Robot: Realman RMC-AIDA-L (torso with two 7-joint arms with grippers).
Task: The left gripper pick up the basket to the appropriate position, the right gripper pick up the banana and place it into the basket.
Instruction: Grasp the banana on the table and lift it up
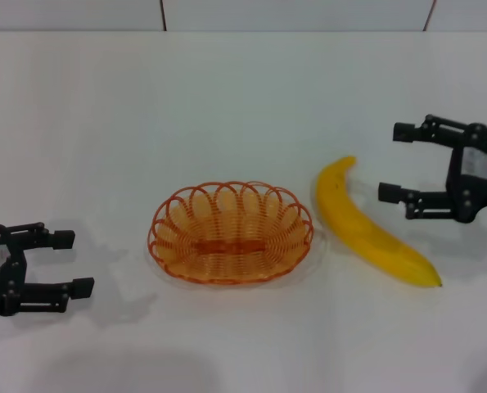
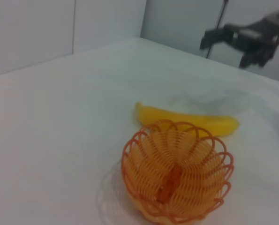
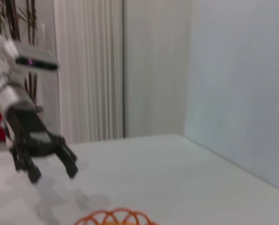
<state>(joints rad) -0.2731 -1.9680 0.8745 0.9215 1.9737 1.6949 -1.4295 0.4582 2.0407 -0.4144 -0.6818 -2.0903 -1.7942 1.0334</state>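
Note:
The orange wire basket [image 1: 230, 232] sits on the white table, in the middle. The yellow banana [image 1: 366, 225] lies just to its right, apart from it. My left gripper [image 1: 69, 263] is open and empty, low at the left, well clear of the basket. My right gripper [image 1: 394, 162] is open and empty, to the right of the banana's far end. The left wrist view shows the basket [image 2: 177, 176] with the banana [image 2: 186, 120] behind it and the right gripper [image 2: 226, 44] farther off. The right wrist view shows the basket's rim [image 3: 113, 218] and the left gripper [image 3: 52, 171].
The white table [image 1: 243, 98] stretches wide around the objects. A tiled wall [image 1: 292, 15] runs along its back edge. Curtains and a plant stand beyond the table in the right wrist view.

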